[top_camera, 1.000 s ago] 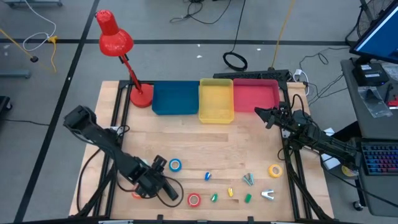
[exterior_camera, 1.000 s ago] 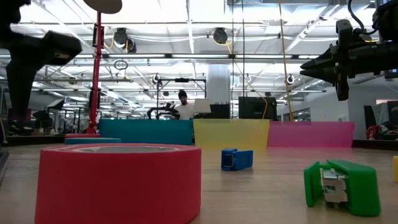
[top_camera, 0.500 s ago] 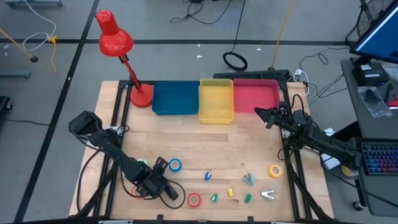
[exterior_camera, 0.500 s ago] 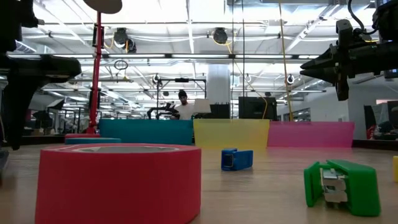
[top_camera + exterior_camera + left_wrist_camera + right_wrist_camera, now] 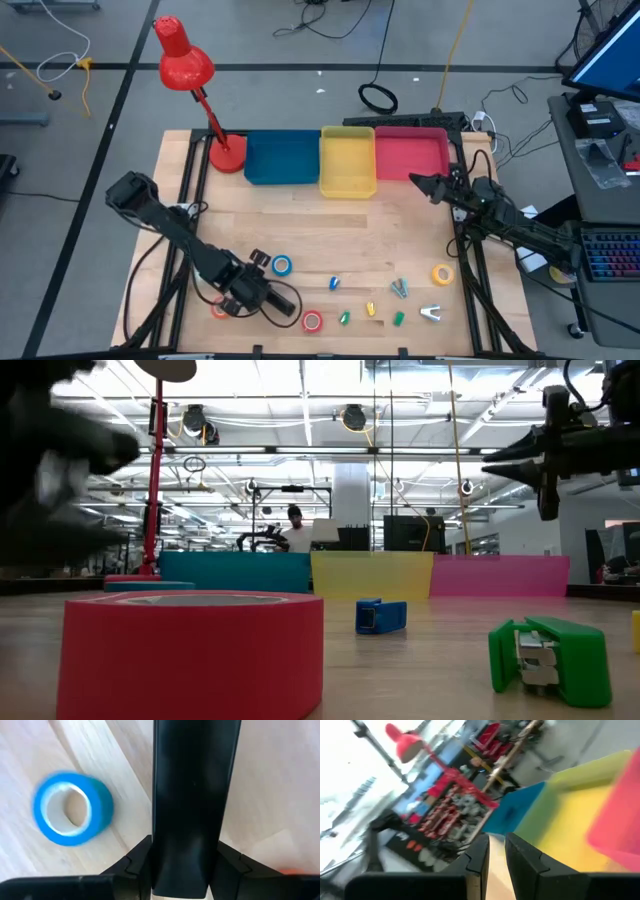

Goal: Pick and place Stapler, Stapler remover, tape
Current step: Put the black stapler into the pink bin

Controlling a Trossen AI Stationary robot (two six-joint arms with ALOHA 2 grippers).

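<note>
Even, bright overhead light on the table (image 5: 300,240), shadows faint; ceiling lamps (image 5: 350,415) glare in the low view, at 12 o'clock; left arm (image 5: 50,470) smeared by motion; right wrist view blurred throughout.

A wide strip of bare table (image 5: 300,225) is left open between the three bins and the small things near the front edge. The front is crowded by tape rolls (image 5: 312,321) and little clips (image 5: 399,289). The back left corner is blocked by the red lamp (image 5: 190,70).
</note>
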